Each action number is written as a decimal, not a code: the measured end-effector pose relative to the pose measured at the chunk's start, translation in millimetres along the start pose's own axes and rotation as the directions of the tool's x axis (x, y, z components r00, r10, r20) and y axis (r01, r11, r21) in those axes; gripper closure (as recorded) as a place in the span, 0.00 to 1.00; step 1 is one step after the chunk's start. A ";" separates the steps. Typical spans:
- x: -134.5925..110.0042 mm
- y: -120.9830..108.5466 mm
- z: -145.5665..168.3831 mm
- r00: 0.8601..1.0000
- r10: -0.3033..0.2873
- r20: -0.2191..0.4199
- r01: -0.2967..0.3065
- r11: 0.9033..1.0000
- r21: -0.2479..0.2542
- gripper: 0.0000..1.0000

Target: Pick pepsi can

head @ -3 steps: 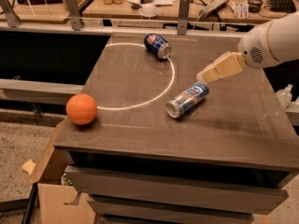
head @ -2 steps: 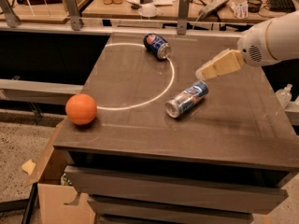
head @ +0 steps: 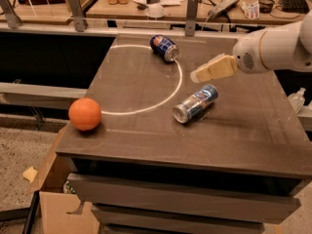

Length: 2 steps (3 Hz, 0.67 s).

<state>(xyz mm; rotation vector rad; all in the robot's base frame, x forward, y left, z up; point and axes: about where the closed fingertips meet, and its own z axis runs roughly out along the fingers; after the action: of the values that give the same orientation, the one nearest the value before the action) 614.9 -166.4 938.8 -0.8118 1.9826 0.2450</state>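
Note:
The pepsi can (head: pixel 164 48), dark blue with a round logo, lies on its side at the far edge of the dark table (head: pixel 146 130). My gripper (head: pixel 199 75) reaches in from the right on a white arm. It hovers above the table, to the right of and nearer than the pepsi can, just above the slimmer silver and light-blue can (head: pixel 195 103). It touches neither can and holds nothing I can see.
An orange ball (head: pixel 85 114) sits at the table's left front edge. A white arc (head: pixel 171 92) is marked on the tabletop. A cluttered bench with posts (head: pixel 192 14) stands behind. A cardboard box (head: pixel 53 208) is on the floor at lower left.
The gripper has moved a little to the left, toward the pepsi can. The cans and the ball have not moved.

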 end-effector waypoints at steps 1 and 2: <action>-12.2 -2.0 32.7 0.998 0.002 0.069 -0.002 1.000 -0.002 0.00; -14.9 -8.3 71.8 0.995 0.007 0.096 -0.012 0.999 0.043 0.00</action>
<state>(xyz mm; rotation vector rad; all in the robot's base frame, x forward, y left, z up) 675.3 -131.9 914.2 -0.7496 1.8960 0.2412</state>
